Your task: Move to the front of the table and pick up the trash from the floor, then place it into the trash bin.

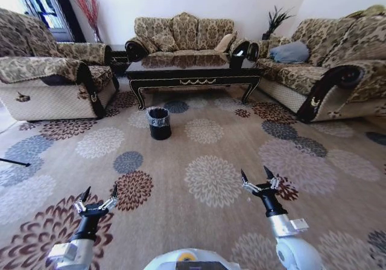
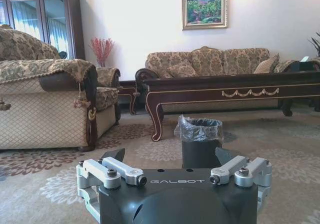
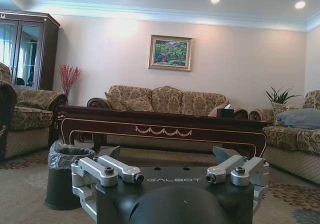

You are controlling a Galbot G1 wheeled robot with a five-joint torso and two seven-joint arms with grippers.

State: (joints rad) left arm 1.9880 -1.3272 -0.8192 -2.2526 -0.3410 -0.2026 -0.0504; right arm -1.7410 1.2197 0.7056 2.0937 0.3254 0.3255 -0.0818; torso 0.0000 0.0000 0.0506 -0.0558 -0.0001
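Head view: trash bin before table.

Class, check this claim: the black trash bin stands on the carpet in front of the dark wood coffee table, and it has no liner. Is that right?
Not quite. The trash bin does stand on the carpet in front of the coffee table, but it has a liner: the left wrist view shows a crinkled clear plastic bag folded over its rim.

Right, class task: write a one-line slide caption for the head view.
Both claws, left and right, held open above the floor, facing the trash bin before the table.
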